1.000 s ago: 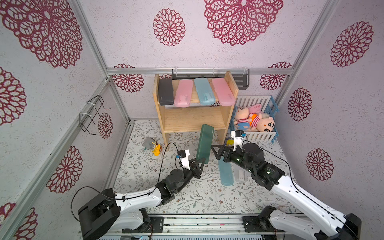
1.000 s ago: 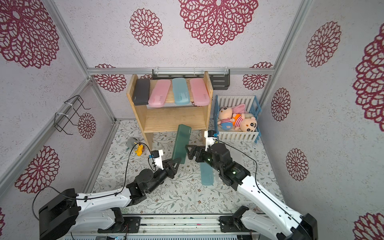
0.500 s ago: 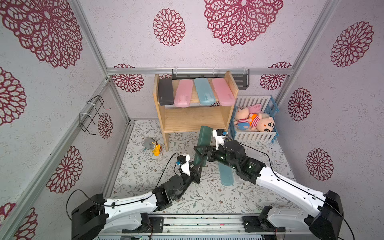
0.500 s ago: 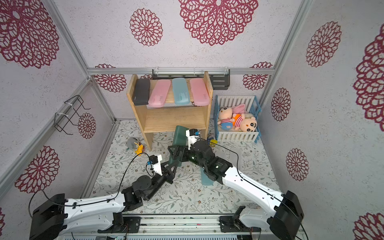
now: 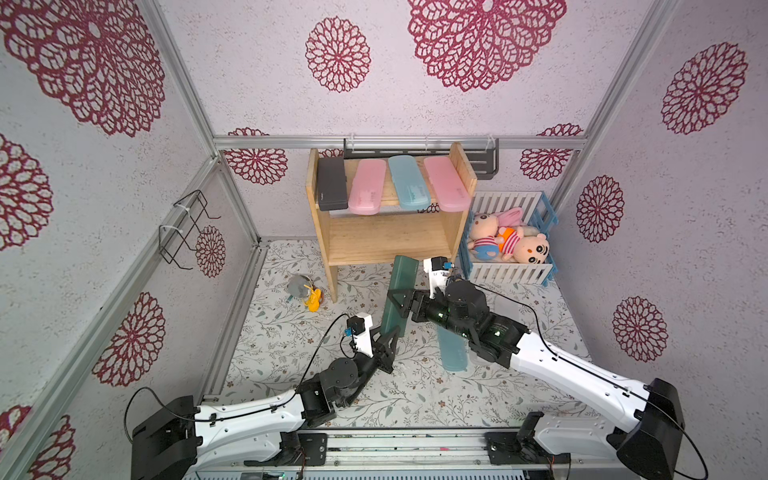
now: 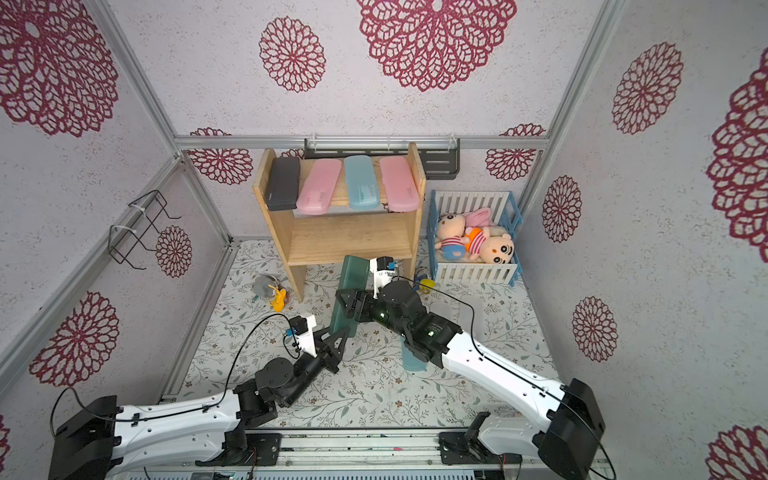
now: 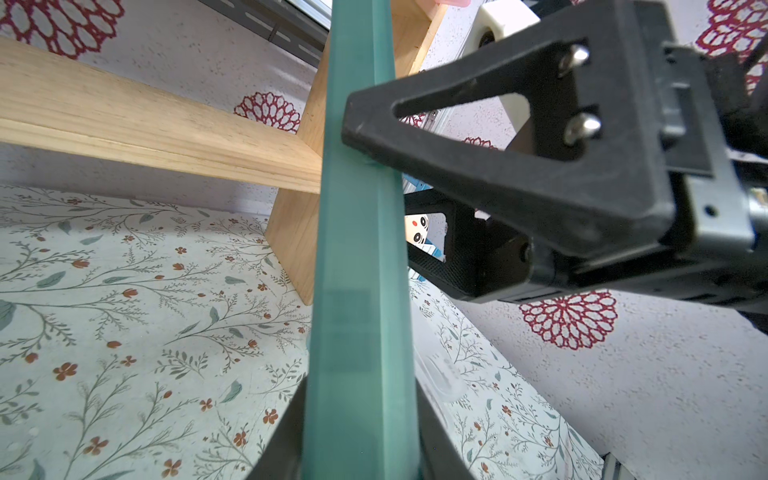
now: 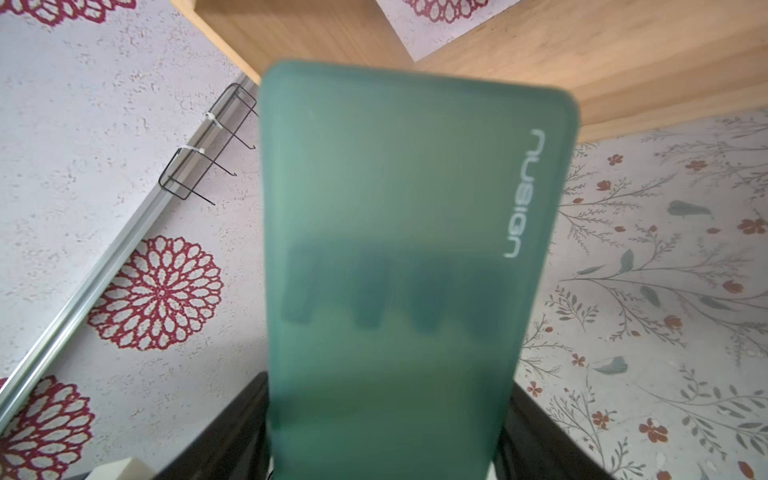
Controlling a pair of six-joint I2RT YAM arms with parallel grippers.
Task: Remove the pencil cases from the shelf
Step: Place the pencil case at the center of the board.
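The dark green pencil case (image 5: 401, 274) is held upright before the shelf (image 5: 386, 245), left gripper (image 5: 390, 332) clamped on its bottom, right gripper (image 5: 399, 305) closing mid-length; opposing pulls during handover could twist it loose.

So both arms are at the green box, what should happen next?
Probably open the left gripper. It pinches the dark green pencil case at its lower end, while the right gripper is still closing on its middle, so letting go once that has closed hands it over.
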